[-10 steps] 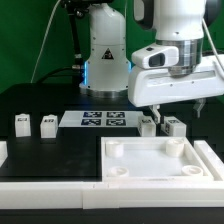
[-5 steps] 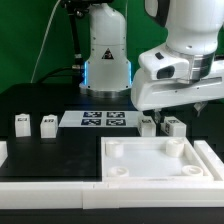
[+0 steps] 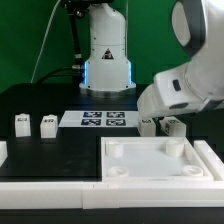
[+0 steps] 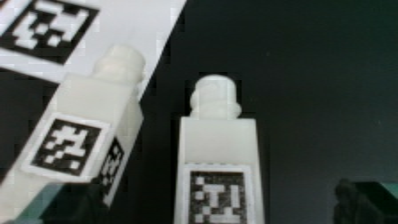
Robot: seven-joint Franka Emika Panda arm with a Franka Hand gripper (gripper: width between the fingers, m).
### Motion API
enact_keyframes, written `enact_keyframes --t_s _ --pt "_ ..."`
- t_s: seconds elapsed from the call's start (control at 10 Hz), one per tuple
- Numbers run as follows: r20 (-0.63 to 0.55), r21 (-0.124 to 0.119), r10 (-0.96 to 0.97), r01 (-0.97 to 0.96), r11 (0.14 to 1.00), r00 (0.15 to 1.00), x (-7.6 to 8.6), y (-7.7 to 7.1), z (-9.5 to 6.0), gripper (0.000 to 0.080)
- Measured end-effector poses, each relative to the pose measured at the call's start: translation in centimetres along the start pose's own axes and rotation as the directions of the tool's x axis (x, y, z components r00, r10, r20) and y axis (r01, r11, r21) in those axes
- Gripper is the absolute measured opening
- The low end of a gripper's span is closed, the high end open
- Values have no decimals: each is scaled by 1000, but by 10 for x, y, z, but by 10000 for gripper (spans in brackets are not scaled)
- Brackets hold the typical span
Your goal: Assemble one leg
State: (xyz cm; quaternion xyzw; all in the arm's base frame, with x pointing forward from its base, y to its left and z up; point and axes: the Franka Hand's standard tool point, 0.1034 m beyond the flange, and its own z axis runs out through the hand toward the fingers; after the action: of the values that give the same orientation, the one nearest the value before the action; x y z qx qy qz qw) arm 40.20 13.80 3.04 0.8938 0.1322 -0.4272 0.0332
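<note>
My arm (image 3: 185,88) leans low over the exterior view's right side of the black table (image 3: 60,150). My gripper's jaws are apart, with a fingertip at each side of the wrist view's bottom edge. Two legs lie right under my wrist, just behind the white square plate (image 3: 155,160): near leg (image 3: 150,126) and second leg (image 3: 175,125), side by side with a small gap. The wrist view shows two such legs close up, each with a peg end and a square tag, not touching. The marker board (image 3: 105,120) lies just beside them. Two spare legs (image 3: 20,123) lie at the exterior view's left, well apart from my arm.
</note>
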Motion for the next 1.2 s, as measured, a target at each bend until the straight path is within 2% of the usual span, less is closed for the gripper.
enact_keyframes --t_s 0.1,0.2,1.2 --pt "76 -3 -5 5 1000 997 -4 -2 6 649" --pt "82 -1 -8 8 1000 997 3 -3 9 649" --pt "63 5 -10 9 1000 998 12 -3 21 649"
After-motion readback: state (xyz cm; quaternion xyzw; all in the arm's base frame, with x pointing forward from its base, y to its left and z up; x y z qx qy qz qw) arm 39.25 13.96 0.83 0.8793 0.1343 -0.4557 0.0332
